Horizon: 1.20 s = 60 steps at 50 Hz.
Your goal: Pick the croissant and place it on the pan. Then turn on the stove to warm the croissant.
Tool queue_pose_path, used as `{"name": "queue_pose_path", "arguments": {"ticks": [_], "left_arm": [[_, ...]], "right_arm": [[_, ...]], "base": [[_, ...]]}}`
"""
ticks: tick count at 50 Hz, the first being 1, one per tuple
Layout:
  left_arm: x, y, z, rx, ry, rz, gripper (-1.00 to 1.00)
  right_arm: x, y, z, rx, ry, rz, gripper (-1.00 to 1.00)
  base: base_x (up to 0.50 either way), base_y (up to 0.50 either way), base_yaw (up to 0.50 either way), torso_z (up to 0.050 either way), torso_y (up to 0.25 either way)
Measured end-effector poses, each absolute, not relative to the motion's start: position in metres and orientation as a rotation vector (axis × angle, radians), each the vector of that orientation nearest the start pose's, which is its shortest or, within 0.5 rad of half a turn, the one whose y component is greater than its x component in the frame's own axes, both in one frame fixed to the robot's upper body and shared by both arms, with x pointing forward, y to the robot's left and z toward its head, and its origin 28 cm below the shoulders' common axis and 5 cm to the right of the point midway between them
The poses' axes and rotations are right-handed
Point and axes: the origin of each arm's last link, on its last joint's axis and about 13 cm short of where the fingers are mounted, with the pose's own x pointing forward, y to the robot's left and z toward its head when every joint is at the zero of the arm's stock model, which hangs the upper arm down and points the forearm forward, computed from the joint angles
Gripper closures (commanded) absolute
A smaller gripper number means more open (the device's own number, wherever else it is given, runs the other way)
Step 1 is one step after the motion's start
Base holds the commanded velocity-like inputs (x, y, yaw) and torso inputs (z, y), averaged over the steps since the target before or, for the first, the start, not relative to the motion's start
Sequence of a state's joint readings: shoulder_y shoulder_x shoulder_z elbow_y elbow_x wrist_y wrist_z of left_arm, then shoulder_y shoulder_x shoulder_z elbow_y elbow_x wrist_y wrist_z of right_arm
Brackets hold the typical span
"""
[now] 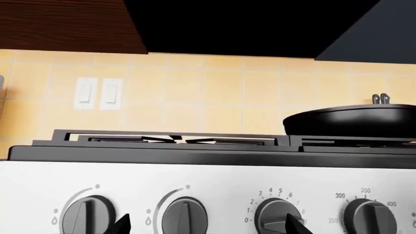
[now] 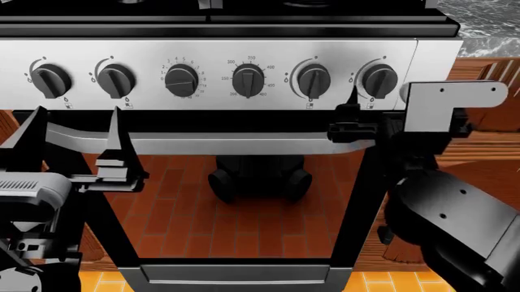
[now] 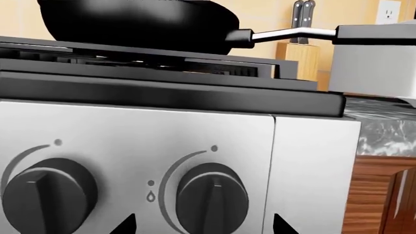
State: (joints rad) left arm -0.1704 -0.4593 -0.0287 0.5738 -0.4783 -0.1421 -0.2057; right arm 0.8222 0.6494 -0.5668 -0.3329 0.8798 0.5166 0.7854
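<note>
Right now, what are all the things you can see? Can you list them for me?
stove: one, steel front with black grates on top, straight ahead
knobs: six, dark, in a row across the stove front
oven handle bar: one, steel, below the knobs
pan: one, black with a long handle, on the grates; its inside is hidden
light switches: two, white, on the tan tiled wall behind the stove
knife block: one, wooden with dark knife handles, on the counter beside the stove
counter: one, grey marbled top over wood cabinets
left gripper: one, black, open, in front of the handle bar
right gripper: one, black, by the handle bar's right end
</note>
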Motion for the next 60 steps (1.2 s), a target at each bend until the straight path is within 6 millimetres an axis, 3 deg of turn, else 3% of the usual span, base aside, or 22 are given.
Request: {"name": "queue_pose_path", "arguments": {"ticks": [60], "left_arm": [[0.218,0.266,0.172,-0.034,-0.547,-0.029,-1.0]], "right_arm": [[0.297,-0.116,0.205,-0.106,-0.157,-0.119,-1.0]], "base": [[0.0,0.0,0.0,0.0,0.0]]}}
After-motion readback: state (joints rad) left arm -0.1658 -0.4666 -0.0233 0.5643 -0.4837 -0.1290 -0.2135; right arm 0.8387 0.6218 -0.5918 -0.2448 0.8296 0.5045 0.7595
